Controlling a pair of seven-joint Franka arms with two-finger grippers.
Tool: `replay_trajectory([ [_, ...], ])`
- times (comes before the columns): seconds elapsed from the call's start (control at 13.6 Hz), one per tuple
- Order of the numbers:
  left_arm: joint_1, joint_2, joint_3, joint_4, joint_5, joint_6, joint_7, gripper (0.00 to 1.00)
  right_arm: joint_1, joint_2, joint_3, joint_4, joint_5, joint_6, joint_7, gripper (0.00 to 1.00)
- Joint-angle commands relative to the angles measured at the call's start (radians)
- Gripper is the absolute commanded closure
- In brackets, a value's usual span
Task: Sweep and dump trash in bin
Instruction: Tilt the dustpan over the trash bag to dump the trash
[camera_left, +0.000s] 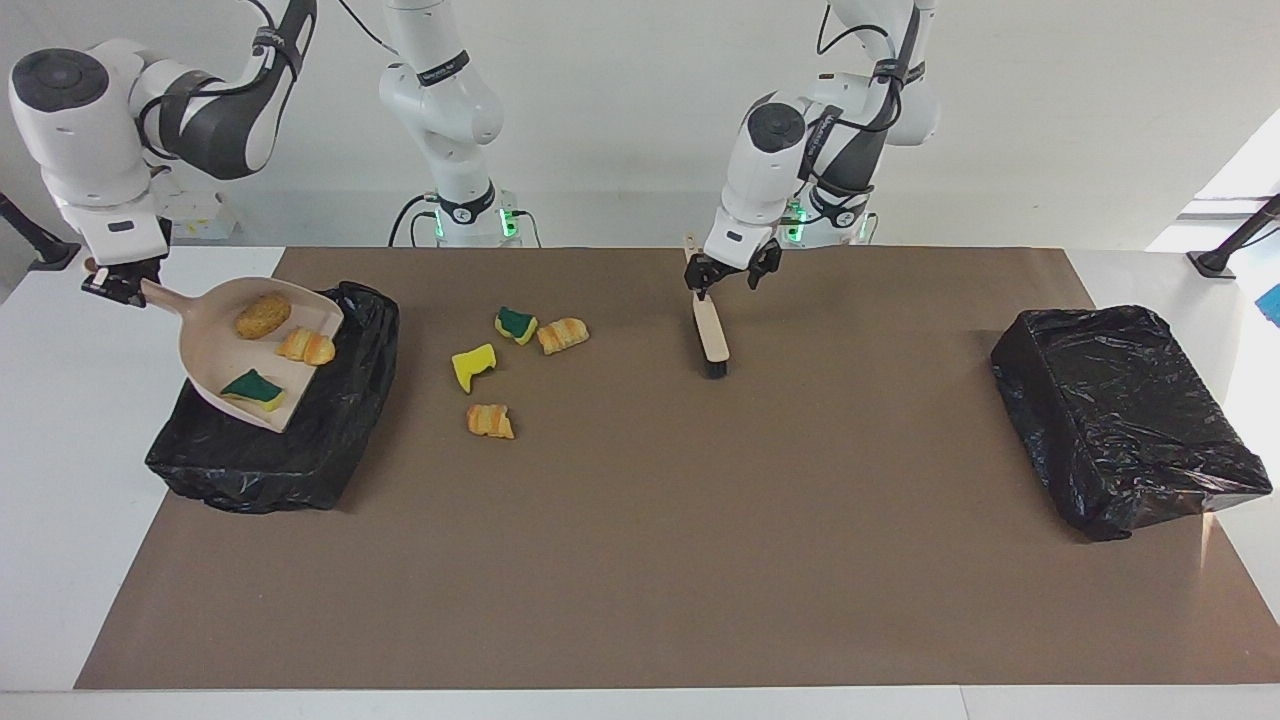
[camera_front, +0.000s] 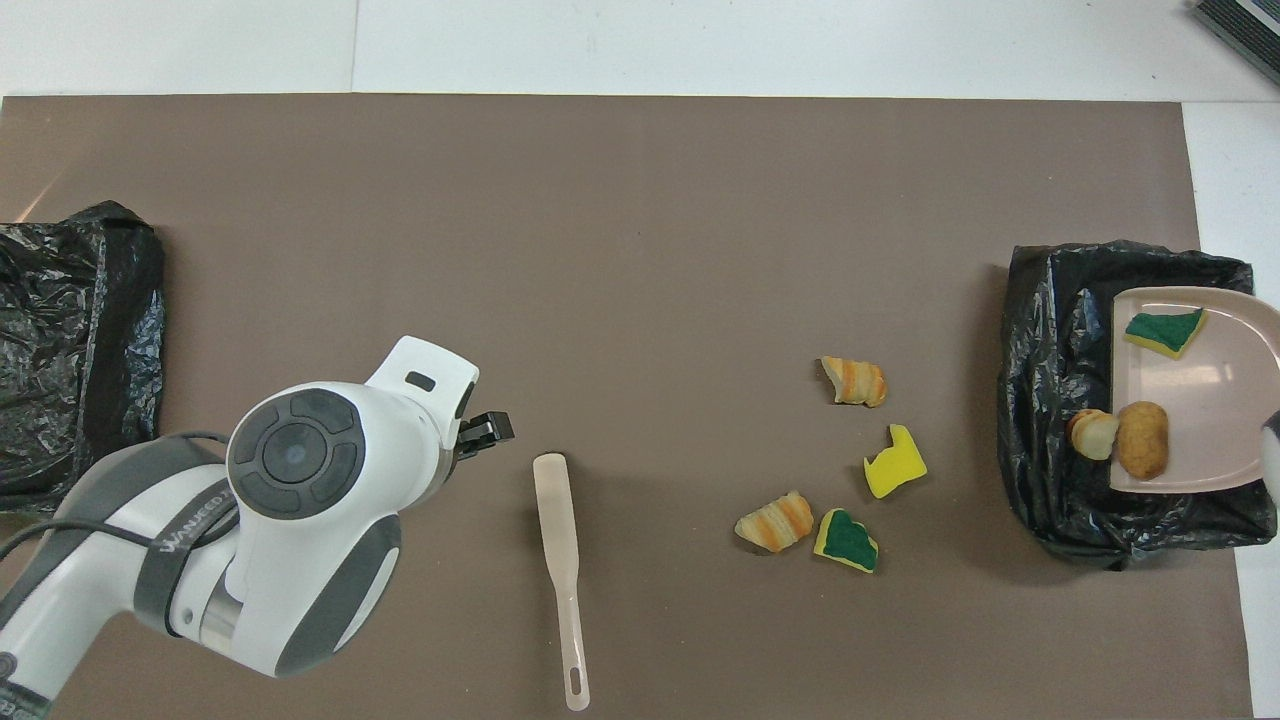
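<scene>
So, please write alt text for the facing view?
The right gripper holds a dustpan with three scraps over a black bin. Four scraps lie on the mat; the open left gripper hangs beside the brush.

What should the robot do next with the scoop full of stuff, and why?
Probably tip the dustpan further, open edge down. The right gripper, shut on its handle, holds it tilted over the black bin, yet three scraps are on it, none dumped.
</scene>
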Motion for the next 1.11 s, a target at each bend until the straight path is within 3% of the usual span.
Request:
replay_trajectory([
  [0.0,0.066,0.075,-0.011,0.098,0.052,-0.018,0.153,0.00,0.038,-0.028,0.001,-0.021,-0.104,-0.042,0.015,1.00],
  [0.22,0.109,0.132,-0.011,0.185,0.071,-0.021,0.267,0.00,0.043,-0.030,-0.001,-0.012,-0.121,-0.080,0.018,1.00],
  [0.52,0.124,0.202,-0.009,0.351,0.110,-0.137,0.331,0.00,0.043,-0.072,0.002,-0.001,-0.127,-0.119,-0.008,1.00],
  [0.74,0.187,0.187,-0.007,0.425,0.091,-0.263,0.483,0.00,0.042,-0.091,0.002,-0.001,-0.120,-0.131,-0.063,1.00],
  [1.03,0.263,0.169,-0.006,0.439,0.055,-0.311,0.622,0.00,0.043,-0.100,0.006,0.012,-0.078,-0.137,-0.068,1.00],
])
